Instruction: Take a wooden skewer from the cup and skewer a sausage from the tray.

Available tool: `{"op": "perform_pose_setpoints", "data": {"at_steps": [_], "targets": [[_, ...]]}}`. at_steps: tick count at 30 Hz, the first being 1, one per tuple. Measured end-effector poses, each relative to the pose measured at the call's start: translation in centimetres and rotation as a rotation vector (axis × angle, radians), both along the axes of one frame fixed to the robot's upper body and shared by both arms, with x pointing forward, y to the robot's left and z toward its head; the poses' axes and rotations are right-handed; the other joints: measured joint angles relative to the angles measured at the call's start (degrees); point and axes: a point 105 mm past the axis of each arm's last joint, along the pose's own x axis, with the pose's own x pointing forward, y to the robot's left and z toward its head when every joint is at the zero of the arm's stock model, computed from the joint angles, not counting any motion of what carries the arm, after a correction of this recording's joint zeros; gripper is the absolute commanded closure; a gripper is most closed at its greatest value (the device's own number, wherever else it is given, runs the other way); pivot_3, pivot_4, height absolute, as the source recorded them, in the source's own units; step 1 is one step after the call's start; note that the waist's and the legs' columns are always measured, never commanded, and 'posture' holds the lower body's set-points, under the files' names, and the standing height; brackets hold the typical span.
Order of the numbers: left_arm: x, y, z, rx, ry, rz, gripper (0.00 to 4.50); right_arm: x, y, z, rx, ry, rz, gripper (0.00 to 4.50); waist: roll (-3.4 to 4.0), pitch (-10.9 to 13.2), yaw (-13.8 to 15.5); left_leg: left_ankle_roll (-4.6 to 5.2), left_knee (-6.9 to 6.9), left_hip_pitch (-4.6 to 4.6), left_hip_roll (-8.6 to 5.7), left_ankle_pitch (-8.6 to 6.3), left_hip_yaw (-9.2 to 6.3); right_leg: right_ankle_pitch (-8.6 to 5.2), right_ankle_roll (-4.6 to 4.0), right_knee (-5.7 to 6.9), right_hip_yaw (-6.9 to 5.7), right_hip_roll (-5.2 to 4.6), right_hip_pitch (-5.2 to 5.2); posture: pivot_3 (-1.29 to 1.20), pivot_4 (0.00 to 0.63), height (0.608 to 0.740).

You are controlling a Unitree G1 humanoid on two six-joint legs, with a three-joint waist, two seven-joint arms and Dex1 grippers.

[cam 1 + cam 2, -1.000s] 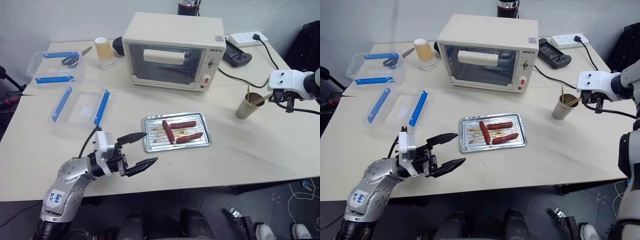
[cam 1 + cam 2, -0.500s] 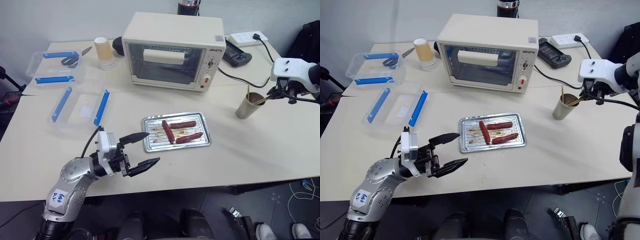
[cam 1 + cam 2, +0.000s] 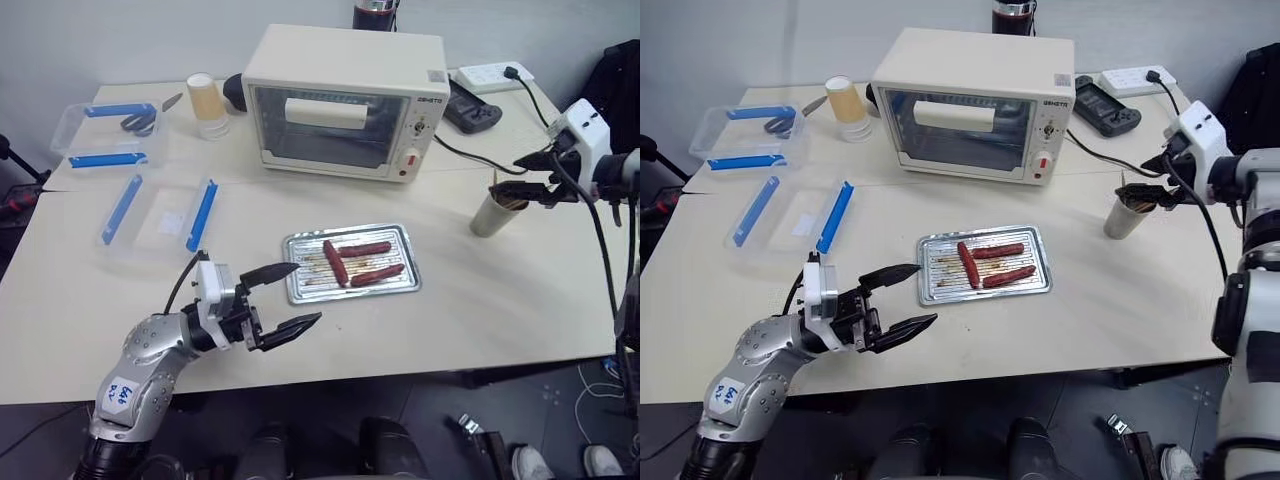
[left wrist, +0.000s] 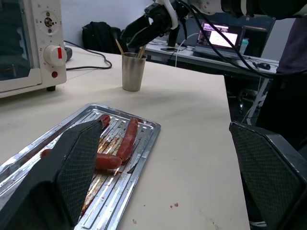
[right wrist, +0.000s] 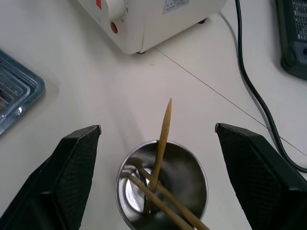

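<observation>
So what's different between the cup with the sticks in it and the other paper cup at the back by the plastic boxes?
The cup with the sticks is grey-beige and stands directly on the table; the back cup is yellowish-tan and sits on a clear stack. Wooden skewers poke out of the first; nothing shows sticking out of the second. The right gripper hangs open over the first; the second stands apart from both grippers. The first is upright; the second is upside down.

Shiny ridged metal tray (image 3: 352, 263), glossy sausages (image 3: 357, 249), wooden skewers (image 5: 162, 143)
</observation>
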Motion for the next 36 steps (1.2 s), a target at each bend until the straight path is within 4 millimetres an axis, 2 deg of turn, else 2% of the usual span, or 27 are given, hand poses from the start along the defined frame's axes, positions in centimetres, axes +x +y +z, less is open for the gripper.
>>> {"op": "perform_pose_setpoints", "data": {"at_steps": [5, 6, 8, 17, 22, 25, 27, 33, 36], "targets": [[0.0, 0.0, 0.0, 0.006, -0.001, -0.007, 0.00, 0.9, 1.0, -0.1, 0.020, -0.023, -0.016, 0.49, 0.00, 0.0, 0.0, 0.00, 0.00, 0.00, 0.01, 0.00, 0.02, 0.00, 0.00, 0.00, 0.02, 0.00, 0.00, 0.00, 0.150, 0.740], [0.0, 0.0, 0.0, 0.006, 0.000, -0.007, 0.00, 1.0, 1.2, -0.3, 0.022, -0.022, -0.017, 0.85, 0.00, 0.0, 0.0, 0.00, 0.00, -0.01, 0.01, 0.00, 0.02, 0.00, 0.00, 0.01, 0.02, 0.00, -0.01, 0.00, 0.150, 0.740], [0.0, 0.0, 0.0, 0.006, 0.003, -0.006, 0.00, 1.1, 1.3, -0.4, 0.023, -0.015, -0.026, 1.30, 0.00, 0.0, 0.1, 0.00, 0.00, -0.02, 0.01, 0.00, 0.01, 0.00, 0.00, 0.00, 0.01, 0.00, -0.01, 0.00, 0.150, 0.740], [-0.1, 0.2, -0.4, 0.004, 0.020, 0.012, 0.00, 1.2, 1.1, -0.9, -0.013, 0.011, -0.036, 4.32, 0.00, 0.0, 0.0, 0.00, 0.00, -0.04, 0.01, 0.00, 0.02, 0.00, 0.00, 0.02, 0.03, 0.00, -0.05, 0.00, 0.150, 0.740], [0.0, 0.2, -0.4, 0.003, 0.020, 0.019, 0.00, 1.1, 1.3, -0.6, -0.013, 0.011, -0.024, 4.42, 0.00, 0.0, 0.0, 0.00, 0.00, -0.04, 0.01, 0.00, 0.04, 0.00, 0.00, 0.02, 0.03, 0.00, -0.06, 0.00, 0.150, 0.740], [0.0, 0.2, -0.4, 0.003, 0.019, 0.019, 0.00, 1.0, 1.9, 0.6, 0.000, 0.001, 0.005, 4.42, 0.00, 0.0, 0.0, 0.00, 0.00, -0.06, 0.01, 0.00, 0.07, 0.00, 0.00, 0.04, 0.07, 0.00, -0.11, 0.00, 0.150, 0.740], [0.0, 0.2, -0.3, 0.003, 0.018, 0.018, 0.00, 0.9, 2.1, 2.0, 0.010, -0.021, 0.024, 4.42, 0.00, 0.0, 0.0, 0.00, 0.00, -0.12, 0.01, 0.00, 0.09, 0.00, 0.00, 0.07, 0.10, 0.00, -0.21, 0.00, 0.150, 0.740], [0.1, -0.1, 0.6, -0.005, -0.020, -0.014, 0.00, -1.5, 2.1, 8.8, 0.034, -0.123, 0.109, 4.42, 0.00, 0.0, 0.2, 0.00, 0.00, -0.35, -0.02, 0.00, 0.21, 0.00, 0.00, 0.16, 0.22, 0.00, -0.53, 0.00, 0.150, 0.740], [0.3, -0.2, 0.8, -0.008, -0.029, -0.021, 0.00, -2.4, 2.3, 10.4, 0.051, -0.138, 0.155, 4.42, 0.00, 0.0, 0.0, 0.00, -0.01, -0.33, -0.03, 0.00, 0.26, 0.00, 0.00, 0.16, 0.26, 0.01, -0.53, 0.00, 0.150, 0.740]]}}
